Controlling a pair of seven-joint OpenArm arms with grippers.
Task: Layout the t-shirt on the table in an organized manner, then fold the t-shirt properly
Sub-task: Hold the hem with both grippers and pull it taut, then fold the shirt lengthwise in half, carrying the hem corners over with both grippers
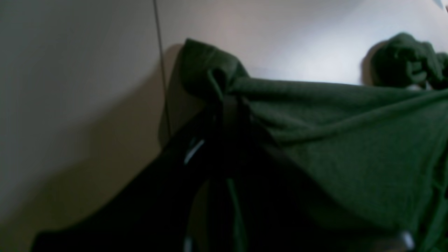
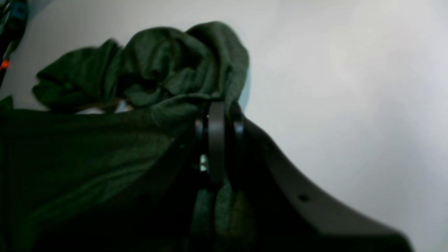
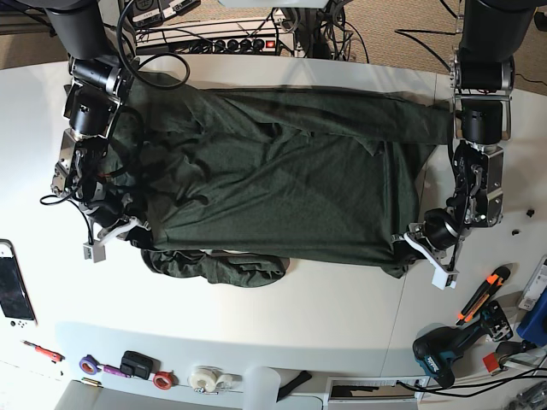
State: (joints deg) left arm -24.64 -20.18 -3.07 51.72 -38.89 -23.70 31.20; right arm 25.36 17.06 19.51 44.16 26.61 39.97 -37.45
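- Fabric fills most of what we see: the t-shirt (image 3: 282,188), dark olive green, lies spread across the middle of the table (image 3: 342,316), its broad panel stretched flat between our two arms.
- We see the near edge of the panel pulled fairly straight from one gripper to the other, while a loose, crumpled fold of the same cloth bunches on the tabletop just in front of that edge, nearer our right arm.
- Our left gripper (image 3: 413,242), on the right side of the base view, sits at the near corner of the shirt. In the left wrist view its jaws are pressed together with a pinch of green fabric between them, and a small tuft of cloth stands up past the tips.
- Our right gripper (image 3: 126,226), on the left side of the base view, is at the opposite near corner. The right wrist view shows its jaws clamped on the cloth, with folds piled just beyond the tips.
- We note the thin dark seam (image 1: 161,70) of the tabletop running past the left gripper's corner in the left wrist view.
- We see the far edge of the shirt lying folded over on itself near the back of the table, wrinkled toward the right arm's side.
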